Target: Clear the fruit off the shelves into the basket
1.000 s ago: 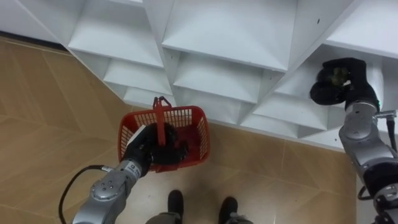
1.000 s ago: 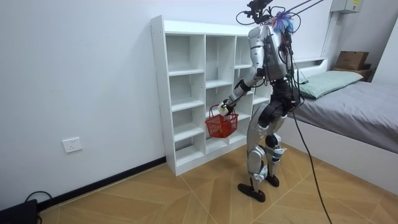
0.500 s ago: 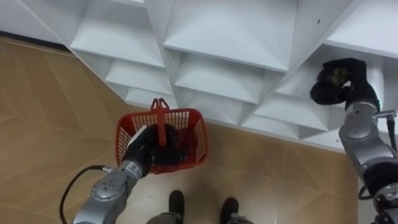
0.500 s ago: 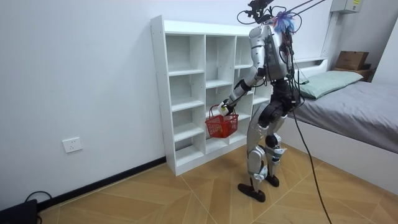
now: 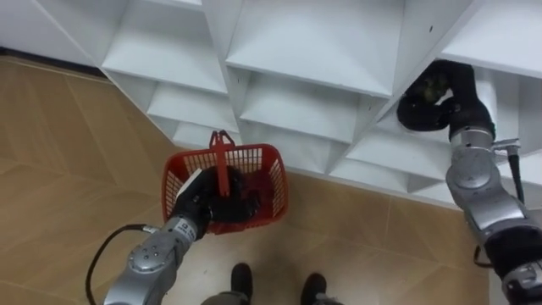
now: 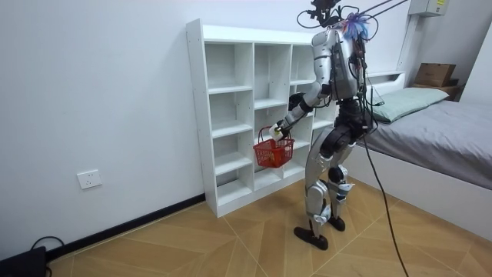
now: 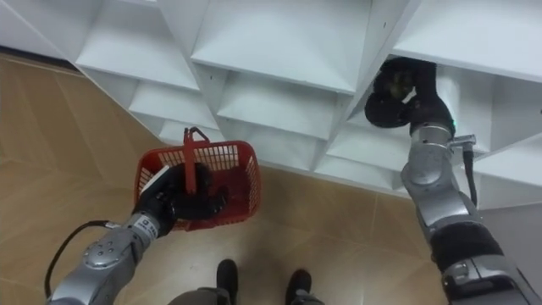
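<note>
I stand facing a white closet of open shelves. My left hand is shut on the upright handle of a red mesh basket, which hangs low in front of the bottom shelves. That hand covers most of the basket's inside, so its contents are hidden. At the upper right my right hand is curled round a small olive-green fruit at the mouth of a right-hand compartment. In the room view the basket hangs at the robot's thigh height beside the closet.
Wooden floor stretches to the left and below the basket. In the room view a bed stands behind the robot at the room view's right, and a cardboard box sits beyond it.
My right hand has moved left and a little up with the fruit, now at the compartment's edge. The basket has swung slightly in my left hand.
</note>
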### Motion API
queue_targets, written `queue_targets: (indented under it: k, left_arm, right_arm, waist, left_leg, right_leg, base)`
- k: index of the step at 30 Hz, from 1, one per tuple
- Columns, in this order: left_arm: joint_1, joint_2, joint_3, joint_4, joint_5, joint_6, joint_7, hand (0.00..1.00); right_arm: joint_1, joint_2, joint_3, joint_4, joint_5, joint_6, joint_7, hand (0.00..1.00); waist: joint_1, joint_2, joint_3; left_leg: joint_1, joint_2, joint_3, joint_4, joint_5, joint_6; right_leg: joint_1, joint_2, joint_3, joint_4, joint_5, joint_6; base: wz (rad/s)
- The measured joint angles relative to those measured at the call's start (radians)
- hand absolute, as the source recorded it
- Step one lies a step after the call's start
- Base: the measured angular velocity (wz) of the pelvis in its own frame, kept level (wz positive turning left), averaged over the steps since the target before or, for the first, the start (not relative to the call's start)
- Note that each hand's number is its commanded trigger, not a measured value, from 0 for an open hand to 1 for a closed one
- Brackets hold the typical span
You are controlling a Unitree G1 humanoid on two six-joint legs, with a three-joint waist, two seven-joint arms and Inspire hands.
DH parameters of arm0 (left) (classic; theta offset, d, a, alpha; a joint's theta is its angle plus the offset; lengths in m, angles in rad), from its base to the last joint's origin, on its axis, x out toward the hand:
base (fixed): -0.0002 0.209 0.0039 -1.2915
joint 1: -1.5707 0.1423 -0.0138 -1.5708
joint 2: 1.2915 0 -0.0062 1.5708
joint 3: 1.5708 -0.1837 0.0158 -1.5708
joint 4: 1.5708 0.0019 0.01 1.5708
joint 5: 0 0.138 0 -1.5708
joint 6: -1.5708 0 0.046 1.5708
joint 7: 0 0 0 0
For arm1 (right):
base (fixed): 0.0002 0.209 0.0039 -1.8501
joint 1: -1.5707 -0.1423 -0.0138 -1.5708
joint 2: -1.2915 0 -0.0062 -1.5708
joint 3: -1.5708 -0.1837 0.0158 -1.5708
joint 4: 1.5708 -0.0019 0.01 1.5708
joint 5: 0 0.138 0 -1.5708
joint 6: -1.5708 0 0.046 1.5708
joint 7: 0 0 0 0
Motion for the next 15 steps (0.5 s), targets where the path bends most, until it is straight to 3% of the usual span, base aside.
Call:
queue_targets:
  k: [4,7,15]
  left_arm:
    - [0.003,0.0,0.003,0.0,0.0,0.0,-0.005,1.0]
    - [0.009,-0.001,0.003,-0.006,0.002,-0.001,-0.007,1.0]
    - [0.046,-0.005,0.007,-0.013,0.003,-0.015,-0.028,1.0]
  right_arm:
    - [0.061,0.011,0.0,-0.058,-0.007,-0.009,0.036,1.0]
    - [0.087,0.017,0.001,-0.076,-0.008,-0.009,0.061,1.0]
    - [0.182,0.019,-0.001,-0.183,0.024,-0.013,0.122,1.0]
  waist:
    - [-0.003,0.017,-0.0127]
    - [-0.011,0.025,-0.0174]
    - [-0.017,0.033,-0.0204]
  left_leg:
    - [0.025,0.002,0.0,-0.003,0.0,0.0]
    - [0.045,0.003,0.001,-0.006,0.0,0.0]
    - [0.085,0.008,0.018,-0.04,0.004,-0.004]
  right_leg:
    - [0.032,0.007,0.001,-0.019,0.006,0.003]
    - [0.049,0.008,0.003,-0.022,0.006,0.003]
    - [0.079,0.018,0.011,-0.05,0.014,0.001]
  base:
    - [0.0]
    - [0.0]
    - [-0.05]
